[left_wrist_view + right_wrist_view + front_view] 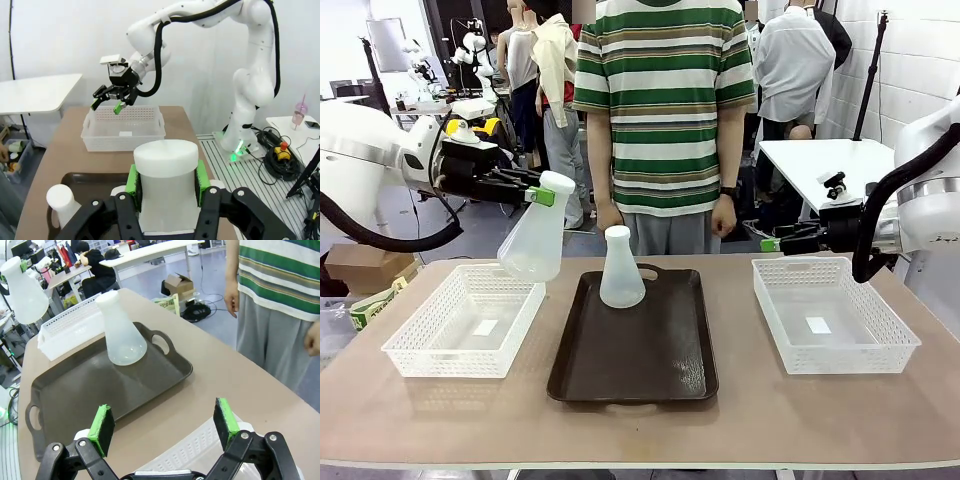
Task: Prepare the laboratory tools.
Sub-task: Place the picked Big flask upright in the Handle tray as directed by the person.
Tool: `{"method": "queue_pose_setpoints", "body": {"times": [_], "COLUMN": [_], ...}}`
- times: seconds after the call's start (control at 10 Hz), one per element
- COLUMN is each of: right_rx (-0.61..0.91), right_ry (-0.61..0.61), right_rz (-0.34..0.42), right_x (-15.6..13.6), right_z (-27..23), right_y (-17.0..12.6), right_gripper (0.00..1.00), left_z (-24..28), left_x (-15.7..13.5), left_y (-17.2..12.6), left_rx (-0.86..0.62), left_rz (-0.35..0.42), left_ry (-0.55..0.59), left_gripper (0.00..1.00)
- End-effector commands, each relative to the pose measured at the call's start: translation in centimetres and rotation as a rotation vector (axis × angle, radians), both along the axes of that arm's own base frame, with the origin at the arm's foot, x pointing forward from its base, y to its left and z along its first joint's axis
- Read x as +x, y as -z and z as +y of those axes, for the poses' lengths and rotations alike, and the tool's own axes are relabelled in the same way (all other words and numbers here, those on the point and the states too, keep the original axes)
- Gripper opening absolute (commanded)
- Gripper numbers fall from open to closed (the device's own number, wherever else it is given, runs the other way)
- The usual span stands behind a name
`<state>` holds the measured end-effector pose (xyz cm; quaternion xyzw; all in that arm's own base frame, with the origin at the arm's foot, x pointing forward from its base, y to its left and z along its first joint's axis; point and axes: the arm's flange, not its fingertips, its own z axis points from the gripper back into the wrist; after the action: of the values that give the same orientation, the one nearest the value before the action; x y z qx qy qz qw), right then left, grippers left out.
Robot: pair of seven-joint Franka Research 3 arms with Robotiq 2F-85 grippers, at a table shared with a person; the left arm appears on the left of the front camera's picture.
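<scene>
My left gripper (546, 193) is shut on the neck of a frosted flask (533, 243), holding it tilted in the air above the left basket's far right corner. In the left wrist view the green pads (132, 181) clamp that flask's neck (166, 170). A second flask (621, 270) stands upright at the far end of the dark tray (640, 350); it is seen again as the upright flask (120, 335) in the right wrist view. My right gripper (772, 243) hangs open above the right basket's far left corner, its fingers (101, 428) spread with nothing between them.
A white lattice basket (468, 320) sits left of the tray and another basket (832, 316) sits right of it. A person in a striped shirt (665, 110) stands at the far edge, hands down at the sides. Bare table lies in front of the tray.
</scene>
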<state>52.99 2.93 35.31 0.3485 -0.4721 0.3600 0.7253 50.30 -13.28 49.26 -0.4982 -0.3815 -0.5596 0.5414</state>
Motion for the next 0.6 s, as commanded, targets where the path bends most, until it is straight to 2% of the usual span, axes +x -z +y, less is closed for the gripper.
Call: {"method": "queue_pose_setpoints", "body": {"times": [0.0, 0.1, 0.5], "right_rx": [0.000, 0.000, 0.000], "right_ry": [0.000, 0.000, 0.000], "right_rz": [0.001, 0.001, 0.001], "right_x": [0.0, 0.0, 0.0], "right_z": [0.0, 0.0, 0.0], "right_y": [0.1, 0.1, 0.1], "right_gripper": [1.00, 1.00, 1.00], "left_z": [-1.8, -3.5, -8.3], "left_x": [-0.4, -1.0, -2.9], "left_y": [2.2, 4.2, 9.5], "left_rx": [-0.028, -0.050, -0.154], "left_rz": [0.029, 0.048, -0.021], "left_ry": [0.066, 0.103, 0.128], "left_gripper": [0.00, 0.00, 0.00]}}
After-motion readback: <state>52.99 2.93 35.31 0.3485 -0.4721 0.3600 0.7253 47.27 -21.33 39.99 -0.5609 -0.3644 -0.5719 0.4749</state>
